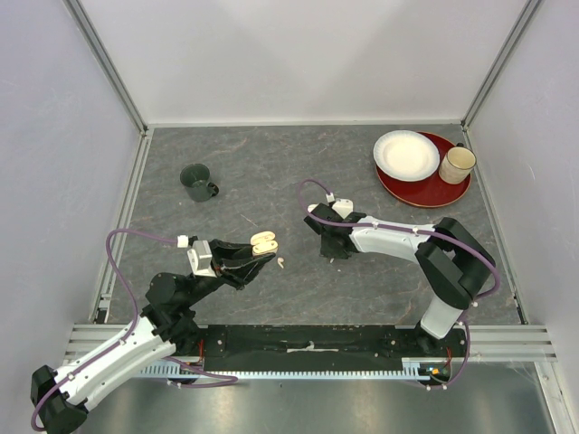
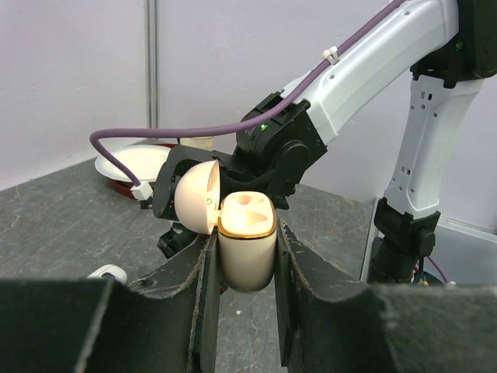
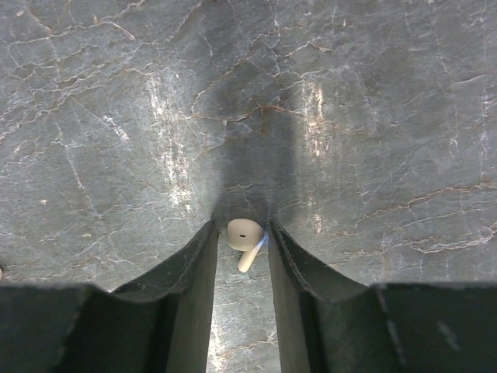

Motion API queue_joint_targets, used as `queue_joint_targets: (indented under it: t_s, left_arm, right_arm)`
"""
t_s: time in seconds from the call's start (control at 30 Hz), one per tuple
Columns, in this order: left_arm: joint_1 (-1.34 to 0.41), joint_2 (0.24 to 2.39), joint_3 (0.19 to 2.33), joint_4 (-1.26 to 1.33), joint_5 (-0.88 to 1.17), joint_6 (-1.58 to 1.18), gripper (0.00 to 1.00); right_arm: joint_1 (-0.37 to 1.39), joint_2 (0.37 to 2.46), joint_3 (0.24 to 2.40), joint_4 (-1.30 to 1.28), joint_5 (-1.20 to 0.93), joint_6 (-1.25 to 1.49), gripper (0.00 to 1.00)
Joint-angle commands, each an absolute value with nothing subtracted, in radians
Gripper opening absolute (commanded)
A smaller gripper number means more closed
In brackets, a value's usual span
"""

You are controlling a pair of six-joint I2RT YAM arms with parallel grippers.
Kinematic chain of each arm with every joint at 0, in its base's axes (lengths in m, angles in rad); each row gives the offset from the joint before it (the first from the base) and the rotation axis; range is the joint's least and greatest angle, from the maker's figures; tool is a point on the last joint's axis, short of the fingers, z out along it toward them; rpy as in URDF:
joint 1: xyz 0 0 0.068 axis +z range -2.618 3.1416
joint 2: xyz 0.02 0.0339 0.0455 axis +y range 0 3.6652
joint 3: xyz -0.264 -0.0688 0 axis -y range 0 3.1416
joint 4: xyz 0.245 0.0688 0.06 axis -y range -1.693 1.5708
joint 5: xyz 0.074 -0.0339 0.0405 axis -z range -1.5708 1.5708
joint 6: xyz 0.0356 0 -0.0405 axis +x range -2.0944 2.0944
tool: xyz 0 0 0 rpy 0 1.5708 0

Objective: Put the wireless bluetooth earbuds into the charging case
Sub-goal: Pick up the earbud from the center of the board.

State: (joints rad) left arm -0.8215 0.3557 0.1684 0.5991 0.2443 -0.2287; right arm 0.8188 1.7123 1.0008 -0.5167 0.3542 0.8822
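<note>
A tray (image 1: 425, 194) sits in the far right corner of the desk (image 1: 362, 289), with a plate (image 1: 406, 155) on its left part and a cup (image 1: 457, 165) on its right. A mug (image 1: 199, 182) stands left of centre, toward the far edge. Closer to the near edge, the left gripper (image 1: 261, 253) holds the charging case (image 1: 264, 241) between its fingers. A loose earbud (image 1: 282, 263) lies on the desk just right of the case. Further right, a second earbud (image 3: 245, 235) sits between the fingertips of the right gripper (image 1: 331, 251).

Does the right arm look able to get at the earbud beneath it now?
Probably yes: the earbud sits between the fingers of the right gripper, and nothing covers it.
</note>
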Motion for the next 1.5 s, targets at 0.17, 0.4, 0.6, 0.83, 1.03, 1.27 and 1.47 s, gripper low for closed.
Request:
queue_joint_targets:
  t_s: [0.17, 0.4, 0.6, 0.83, 1.03, 1.27, 1.47]
  left_arm:
    - [-0.825, 0.362, 0.175, 0.664, 0.250, -0.264, 0.02]
    - [-0.825, 0.364, 0.173, 0.660, 0.249, -0.264, 0.02]
    - [-0.825, 0.367, 0.173, 0.653, 0.249, -0.265, 0.02]
    - [-0.825, 0.387, 0.173, 0.683, 0.206, -0.278, 0.02]
    - [-0.827, 0.413, 0.170, 0.712, 0.152, -0.302, 0.02]
    - [-0.827, 0.462, 0.183, 0.721, 0.141, -0.313, 0.02]
    - [-0.825, 0.503, 0.199, 0.723, 0.160, -0.319, 0.02]
  right_arm:
    - [0.822, 1.718, 0.980, -0.503, 0.353, 0.877, 0.40]
    - [0.822, 1.712, 0.974, -0.500, 0.356, 0.881, 0.31]
    - [0.825, 1.651, 0.982, -0.494, 0.382, 0.844, 0.18]
    - [0.905, 1.439, 0.988, -0.453, 0.529, 0.782, 0.00]
    - [1.026, 1.253, 0.992, -0.405, 0.681, 0.738, 0.00]
    - [1.195, 1.092, 0.986, -0.302, 0.914, 0.646, 0.00]
    - [1.328, 1.014, 0.979, -0.144, 1.060, 0.503, 0.00]
